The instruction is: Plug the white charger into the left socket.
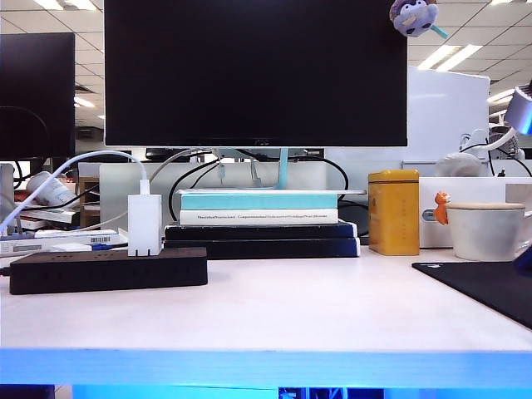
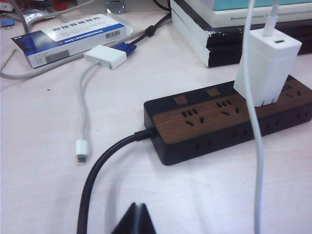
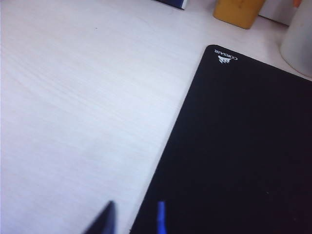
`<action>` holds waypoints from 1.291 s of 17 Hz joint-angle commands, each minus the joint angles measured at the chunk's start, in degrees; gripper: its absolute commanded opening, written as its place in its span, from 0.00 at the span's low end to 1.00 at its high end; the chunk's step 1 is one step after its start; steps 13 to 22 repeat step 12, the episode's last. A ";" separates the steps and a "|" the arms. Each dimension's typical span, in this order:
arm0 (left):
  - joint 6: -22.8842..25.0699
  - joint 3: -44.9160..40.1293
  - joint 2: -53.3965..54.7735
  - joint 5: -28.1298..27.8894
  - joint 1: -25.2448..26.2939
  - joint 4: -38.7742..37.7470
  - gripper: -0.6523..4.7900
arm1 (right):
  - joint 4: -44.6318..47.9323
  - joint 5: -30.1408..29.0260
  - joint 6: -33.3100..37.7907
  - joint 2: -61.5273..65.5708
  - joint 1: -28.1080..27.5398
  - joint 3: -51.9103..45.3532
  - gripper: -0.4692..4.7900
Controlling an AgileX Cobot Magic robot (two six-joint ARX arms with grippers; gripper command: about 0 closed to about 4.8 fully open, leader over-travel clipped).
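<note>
Exterior view: the power strip (image 1: 108, 270) lies nearest, the white charger (image 1: 144, 224) upright in it. Left wrist view: the left gripper (image 2: 135, 222) is pinched together, empty, above the table (image 2: 44, 146); the charger block is white, cable attached. Right wrist view: the right gripper (image 3: 134, 219) stands slightly parted, empty, over the black mat (image 3: 234, 146).

l gripper (image 2: 134, 219) closed, r gripper (image 3: 134, 219) ajar
</note>
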 commanded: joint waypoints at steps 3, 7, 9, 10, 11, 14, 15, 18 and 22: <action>0.04 0.11 0.00 -0.13 0.09 0.52 0.11 | 0.26 0.28 0.09 -0.09 0.04 -0.50 0.31; 0.04 0.11 -0.13 -0.11 0.09 0.48 0.11 | -4.96 -0.39 0.07 -10.69 -0.57 -0.50 0.31; 0.04 0.11 -1.55 -0.15 0.09 0.33 0.11 | -7.32 -0.68 0.07 -17.70 -2.27 -0.50 0.31; 0.04 0.11 -2.43 -0.13 0.11 0.20 0.11 | -7.58 -1.01 0.07 -19.96 -3.34 -0.50 0.31; 0.04 0.11 -4.46 -0.11 0.11 -0.09 0.11 | -7.56 -1.03 0.07 -23.93 -5.84 -0.50 0.31; 0.04 0.11 -5.44 -0.13 0.11 -0.13 0.11 | -7.61 -1.03 0.07 -25.81 -7.06 -0.50 0.31; 0.04 0.11 -5.44 -0.13 0.11 -0.13 0.11 | -7.61 -1.03 0.07 -25.81 -7.06 -0.50 0.31; 0.04 0.11 -5.44 -0.13 0.11 -0.13 0.11 | -7.61 -1.03 0.07 -25.81 -7.06 -0.50 0.31; 0.04 0.11 -5.44 -0.13 0.11 -0.13 0.11 | -7.61 -1.03 0.07 -25.81 -7.06 -0.50 0.31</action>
